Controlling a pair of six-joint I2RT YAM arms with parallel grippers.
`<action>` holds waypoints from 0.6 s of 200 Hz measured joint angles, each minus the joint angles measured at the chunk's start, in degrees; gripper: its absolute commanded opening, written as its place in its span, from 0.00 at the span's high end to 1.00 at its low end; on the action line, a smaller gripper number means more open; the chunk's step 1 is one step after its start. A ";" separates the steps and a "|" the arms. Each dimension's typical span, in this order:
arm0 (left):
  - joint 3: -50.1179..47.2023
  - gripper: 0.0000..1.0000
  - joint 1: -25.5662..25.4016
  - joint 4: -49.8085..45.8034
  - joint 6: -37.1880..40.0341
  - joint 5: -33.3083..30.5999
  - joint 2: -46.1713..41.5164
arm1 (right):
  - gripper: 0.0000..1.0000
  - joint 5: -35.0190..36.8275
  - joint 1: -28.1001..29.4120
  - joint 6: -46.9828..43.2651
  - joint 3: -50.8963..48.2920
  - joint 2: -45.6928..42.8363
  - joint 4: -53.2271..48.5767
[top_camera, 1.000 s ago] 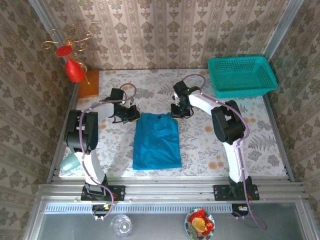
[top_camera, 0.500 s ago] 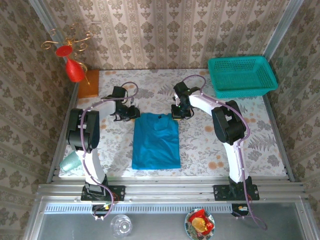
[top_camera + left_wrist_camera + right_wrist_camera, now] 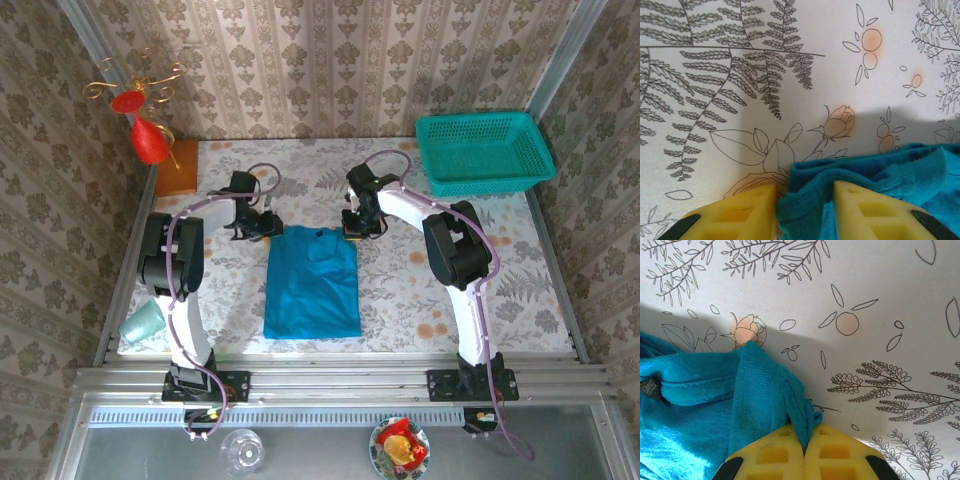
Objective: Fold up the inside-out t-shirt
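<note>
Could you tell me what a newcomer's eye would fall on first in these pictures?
The bright blue t-shirt lies as a neat rectangle in the middle of the floral table. At its far corners the right gripper pinches the cloth shut, while the left gripper stands open around a fold. A teal basket sits at the far right corner, and a red ornament hangs at the far left.

You have the t-shirt (image 3: 313, 282) lying flat on the middle of the table (image 3: 420, 290). The left gripper (image 3: 264, 226) sits at its far left corner and the right gripper (image 3: 352, 228) at its far right corner (cloth lies between each pair of fingers). The basket (image 3: 484, 152) stands at the table's far right corner, well apart from the t-shirt. A cup (image 3: 143, 322) lies by the near left edge.
</note>
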 measured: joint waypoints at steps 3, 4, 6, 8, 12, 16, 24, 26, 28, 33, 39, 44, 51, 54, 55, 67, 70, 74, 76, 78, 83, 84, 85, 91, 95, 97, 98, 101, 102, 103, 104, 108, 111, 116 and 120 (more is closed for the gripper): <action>0.02 0.66 -0.02 -0.02 0.00 0.00 0.04 | 1.00 0.00 0.00 0.00 0.00 0.00 0.00; 0.02 0.66 0.00 0.00 0.00 0.00 0.07 | 1.00 0.00 0.00 -0.02 0.00 0.00 0.00; 0.02 0.67 0.00 -0.02 0.00 0.00 0.07 | 1.00 0.00 0.00 0.00 0.00 0.00 0.00; 0.02 0.67 0.02 0.00 0.00 0.02 0.07 | 1.00 0.00 0.00 0.00 0.00 0.00 0.00; 0.02 0.67 0.07 0.00 -0.02 0.20 0.09 | 1.00 0.00 0.00 0.00 0.00 0.00 0.00; 0.02 0.68 0.11 0.00 -0.04 0.26 0.09 | 1.00 0.00 0.00 0.00 0.00 0.00 0.00; 0.02 0.69 0.11 0.02 -0.04 0.42 0.09 | 1.00 0.00 0.00 0.00 0.00 0.00 0.00; 0.02 0.69 0.11 0.02 -0.04 0.39 0.09 | 1.00 0.00 0.00 0.00 0.00 0.00 0.00; 0.02 0.69 0.13 0.02 -0.04 0.42 0.11 | 1.00 0.00 0.00 0.00 0.00 0.00 0.00; 0.00 0.70 0.15 0.04 -0.04 0.55 0.13 | 1.00 0.00 0.00 0.00 0.00 0.00 0.00; 0.00 0.71 0.15 0.09 -0.09 0.76 0.13 | 1.00 0.00 0.00 0.00 0.00 0.00 0.00; -0.02 0.71 0.15 0.22 -0.15 0.90 0.17 | 1.00 0.00 0.00 0.00 0.00 0.00 0.00; -0.11 0.72 0.15 0.55 -0.26 1.36 0.17 | 1.00 0.00 0.00 0.02 0.00 0.00 0.00; -0.20 0.72 0.13 0.79 -0.31 1.68 0.22 | 1.00 0.00 0.00 0.02 0.00 0.00 0.00; -0.22 0.72 0.13 0.85 -0.31 1.77 0.24 | 1.00 0.00 0.00 0.02 0.00 0.00 0.00; -0.48 0.72 0.04 1.55 -0.44 2.34 0.33 | 1.00 0.00 0.00 0.07 0.00 0.00 -0.02; -0.50 0.72 0.07 1.66 -0.48 2.56 0.33 | 1.00 0.00 0.00 0.09 0.00 0.00 -0.04; -0.57 0.73 0.09 1.90 -0.50 3.06 0.33 | 1.00 0.00 0.02 0.15 0.00 0.00 -0.11; -0.61 0.73 0.09 2.01 -0.50 3.23 0.35 | 1.00 0.00 0.02 0.17 0.02 0.00 -0.17; -0.63 0.73 0.04 2.19 -0.50 3.43 0.42 | 1.00 0.00 0.02 0.17 0.02 0.00 -0.22; -0.70 0.73 -0.13 2.38 -0.50 3.43 0.48 | 1.00 0.00 0.02 0.20 0.02 0.00 -0.39; -0.72 0.73 -0.13 2.43 -0.52 3.43 0.48 | 1.00 0.00 0.02 0.20 0.02 0.00 -0.39; -0.72 0.73 -0.13 2.45 -0.52 3.45 0.48 | 1.00 0.00 0.02 0.20 0.02 0.00 -0.42; -0.72 0.74 -0.13 2.62 -0.72 3.93 0.48 | 1.00 0.00 0.02 0.20 0.02 0.00 -0.59; -0.74 0.75 -0.20 2.86 -0.74 4.35 0.50 | 1.00 0.00 0.02 0.20 0.02 0.00 -0.68; -0.76 0.75 -0.26 2.99 -0.87 4.48 0.52 | 1.00 0.00 0.02 0.20 0.02 0.00 -0.76; -0.76 0.75 -0.28 3.06 -0.94 4.52 0.55 | 1.00 0.00 0.02 0.20 0.02 0.00 -0.81; -0.81 0.75 -0.39 3.13 -0.90 4.79 0.63 | 1.00 0.00 0.02 0.20 0.02 0.00 -0.87; -0.81 0.75 -0.46 3.13 -0.92 4.92 0.66 | 1.00 0.00 0.02 0.20 0.02 0.00 -0.87; -0.81 0.76 -0.48 3.13 -0.94 4.98 0.68 | 1.00 0.00 0.02 0.20 0.02 0.00 -0.90; -0.81 0.76 -0.52 3.15 -0.96 5.01 0.68 | 1.00 0.00 0.02 0.20 0.02 0.00 -0.92; -0.83 0.76 -0.68 3.17 -1.05 5.29 0.79 | 1.00 0.00 0.02 0.20 0.02 0.00 -1.01; -0.85 0.77 -0.74 3.26 -1.07 5.40 0.85 | 1.00 0.00 0.02 0.20 0.02 0.00 -1.03; -0.87 0.78 -0.96 3.41 -1.09 5.40 0.92 | 1.00 0.00 0.02 0.20 0.02 0.00 -1.07; -0.87 0.79 -0.94 3.52 -1.14 5.51 0.92 | 1.00 0.00 0.02 0.20 0.02 0.00 -1.11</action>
